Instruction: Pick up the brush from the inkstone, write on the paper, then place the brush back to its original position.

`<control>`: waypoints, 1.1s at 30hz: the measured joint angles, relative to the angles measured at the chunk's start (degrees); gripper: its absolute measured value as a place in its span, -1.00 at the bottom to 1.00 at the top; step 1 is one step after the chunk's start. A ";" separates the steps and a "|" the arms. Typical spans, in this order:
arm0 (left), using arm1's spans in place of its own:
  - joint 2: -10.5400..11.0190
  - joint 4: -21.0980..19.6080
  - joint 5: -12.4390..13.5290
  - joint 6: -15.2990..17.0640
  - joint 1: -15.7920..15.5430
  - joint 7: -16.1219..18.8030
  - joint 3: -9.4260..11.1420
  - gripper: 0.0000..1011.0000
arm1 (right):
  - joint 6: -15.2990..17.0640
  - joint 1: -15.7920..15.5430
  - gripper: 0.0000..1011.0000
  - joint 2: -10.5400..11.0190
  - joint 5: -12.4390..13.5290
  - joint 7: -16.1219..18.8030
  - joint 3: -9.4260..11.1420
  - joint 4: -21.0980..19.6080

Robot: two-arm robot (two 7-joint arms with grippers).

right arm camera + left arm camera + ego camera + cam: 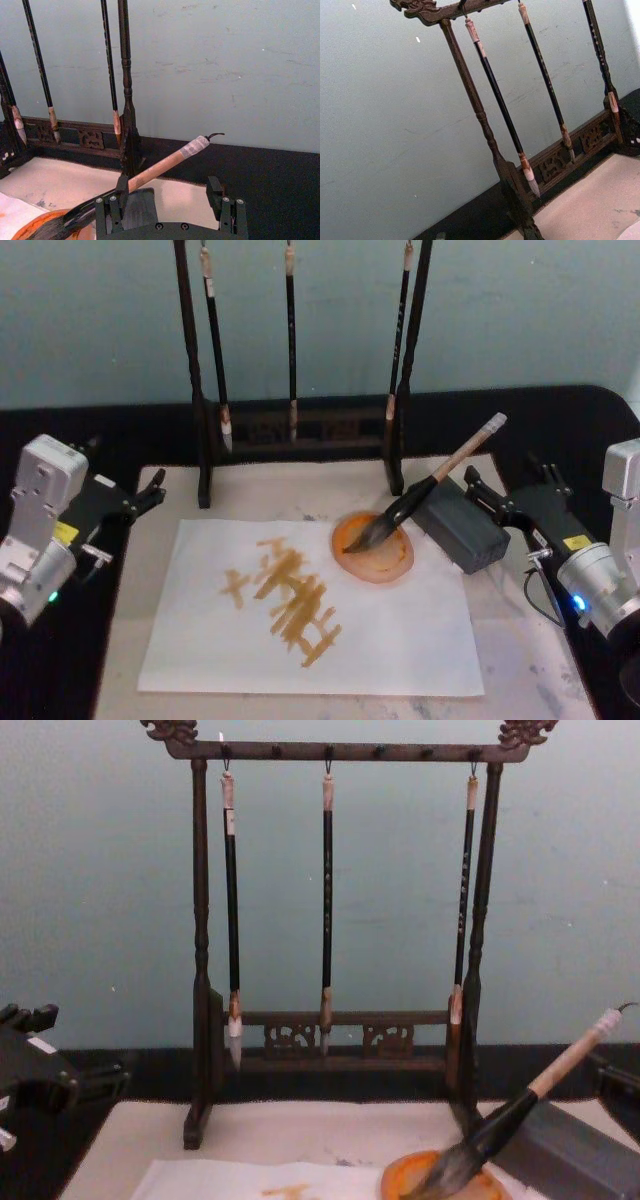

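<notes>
Two grippers flank a cream felt mat (520,660) on the dark table, neither holding anything. On the mat lies the paper (400,640), a thin white sheet marked with ochre-yellow strokes near its middle. Behind it stands a dark wooden rack (200,970) with three thin black-handled brushes (326,900) hanging from its top bar.

The right gripper (505,502) sits at the mat's right edge, its fingers (216,187) spread wide and empty. Just in front of them rests a dark grey block (462,525). The brush (432,482) lies slanted across that block: its pale tan upper handle, banded with light tape at the end, points up and back toward the right, passing close beside the gripper's left finger in the right wrist view, though whether they touch cannot be told. Its black lower section runs down to a bushy dark bristle tip resting in the orange inkstone (385,558), a shallow round dish overlapping the paper's upper right corner.

The left gripper (150,492) is parked at the mat's left edge, well apart from the brush; its fingers are fully open
</notes>
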 joint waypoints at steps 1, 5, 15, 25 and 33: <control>0.00 0.00 0.00 0.00 0.00 0.00 0.00 1.00 | 0.00 0.00 0.98 0.00 0.00 0.00 0.00 0.00; 0.00 0.00 0.00 0.00 0.00 0.00 0.00 1.00 | 0.00 0.00 0.98 0.00 0.00 0.00 0.00 0.00; 0.00 0.00 0.00 0.00 0.00 0.00 0.00 1.00 | 0.00 0.00 0.98 0.00 0.00 0.00 0.00 0.00; 0.00 0.00 0.00 0.00 0.00 0.00 0.00 1.00 | 0.00 0.00 0.98 0.00 0.00 0.00 0.00 0.00; 0.00 0.00 0.00 0.00 0.00 0.00 0.00 1.00 | 0.00 0.00 0.98 0.00 0.00 0.00 0.00 0.00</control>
